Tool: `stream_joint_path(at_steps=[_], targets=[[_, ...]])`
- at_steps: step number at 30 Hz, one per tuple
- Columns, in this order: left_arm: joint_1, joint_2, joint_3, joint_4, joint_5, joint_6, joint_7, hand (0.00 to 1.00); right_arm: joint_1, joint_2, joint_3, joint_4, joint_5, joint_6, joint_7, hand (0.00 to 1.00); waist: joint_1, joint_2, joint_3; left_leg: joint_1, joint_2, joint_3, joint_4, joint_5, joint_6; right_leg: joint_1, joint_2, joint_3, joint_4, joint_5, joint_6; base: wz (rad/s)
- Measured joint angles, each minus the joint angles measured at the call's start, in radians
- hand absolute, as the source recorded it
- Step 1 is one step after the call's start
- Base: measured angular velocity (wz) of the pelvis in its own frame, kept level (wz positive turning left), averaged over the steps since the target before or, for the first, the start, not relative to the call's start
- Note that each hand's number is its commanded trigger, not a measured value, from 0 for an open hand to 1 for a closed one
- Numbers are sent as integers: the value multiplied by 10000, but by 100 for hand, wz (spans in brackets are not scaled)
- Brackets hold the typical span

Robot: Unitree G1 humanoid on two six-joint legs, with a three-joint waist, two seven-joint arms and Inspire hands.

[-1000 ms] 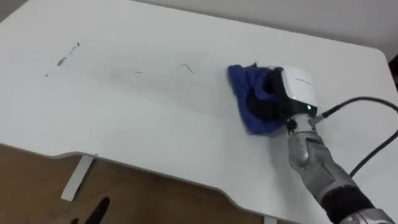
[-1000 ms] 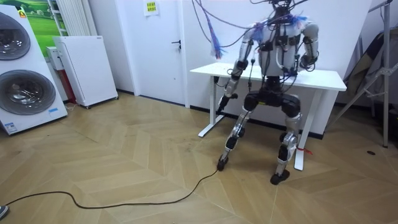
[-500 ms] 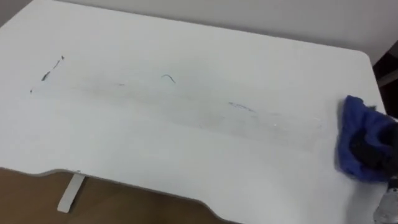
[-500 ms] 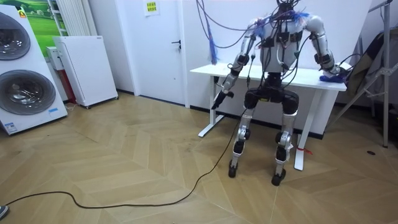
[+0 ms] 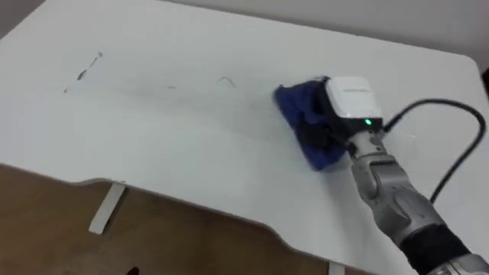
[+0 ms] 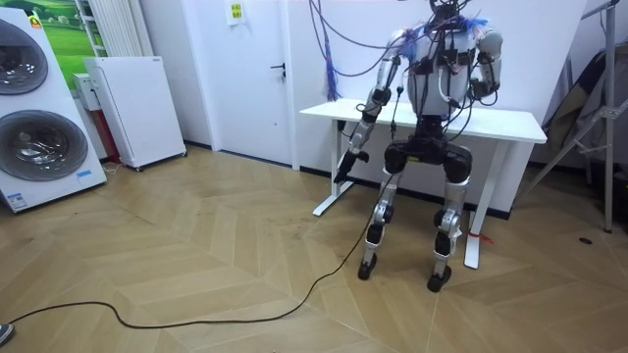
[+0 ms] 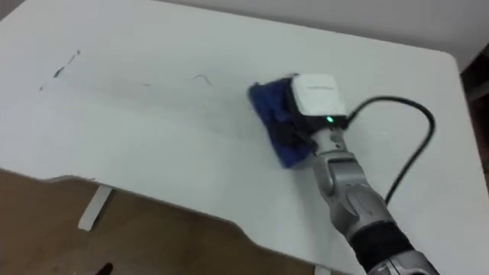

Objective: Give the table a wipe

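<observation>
**Cloth swept back from the three o'clock edge to mid-table**

On the white table [image 5: 191, 168], the blue cloth [image 5: 299, 107] has come in from the three o'clock edge, where it sat half a second ago, to just right of centre. The wipe looks unfinished: dark pen marks [image 5: 82, 70] wait far off at nine o'clock, and a small squiggle [image 5: 226, 80] lies at the cloth's ten o'clock. The right hand [image 5: 348, 99] rests palm-down on the cloth, forearm entering from five o'clock, dark fingers curled into the bunched fabric. The left hand [image 6: 349, 160] hangs beside the table's end; I cannot tell its fingers.
</observation>
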Motion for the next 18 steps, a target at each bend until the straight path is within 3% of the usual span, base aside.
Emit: stream_joint_path(at_steps=[2, 4, 7, 10, 12, 15, 18], targets=[[634, 16, 79, -213, 18, 211, -209, 0, 189, -338, -148, 549, 91, -22, 10, 100, -49, -61, -23, 45, 4, -16, 73, 4, 11, 280, -69, -493, -216, -4, 7, 35], [755, 49, 372, -191, 22, 221, -335, 0, 888, -398, -807, 674, 450, -210, -349, 100, -116, -132, -32, 27, 0, -24, 146, 6, 14, 488, -122, -939, -389, -5, 6, 31], [784, 270, 707, -183, 76, 176, -380, 0, 1942, -426, -1537, 960, 1273, -623, -1046, 100, -634, -260, -79, 134, -44, -74, 189, 5, 19, 1031, -213, -1306, -726, -81, 122, 49], [680, 547, 928, -251, 111, -74, -380, 0, 2928, -433, -2182, 1290, 1655, -748, -1462, 100, -1031, -528, -225, 287, -118, -59, 228, -24, 105, 1518, -216, -1244, -1038, -155, 238, 38], [460, 679, 946, -243, 113, -243, -353, 0, 3454, -598, -2498, 1556, 1738, -881, -1892, 100, -1131, -674, -211, 322, -142, 32, 291, -106, 229, 1628, -228, -1228, -1064, -131, 278, 13], [404, 668, 938, -296, 86, -499, -289, 0, 3513, -683, -2610, 1787, 1944, -889, -2062, 100, -1131, -626, -202, 436, -170, 180, 280, -182, 281, 1799, -177, -991, -1115, -88, 293, -15], [308, 662, 721, -303, 69, -531, -200, 0, 3405, -685, -2612, 1937, 1986, -954, -2063, 100, -1176, -547, -201, 474, -169, 202, 311, -210, 285, 1809, -175, -962, -1085, -61, 281, -5]])
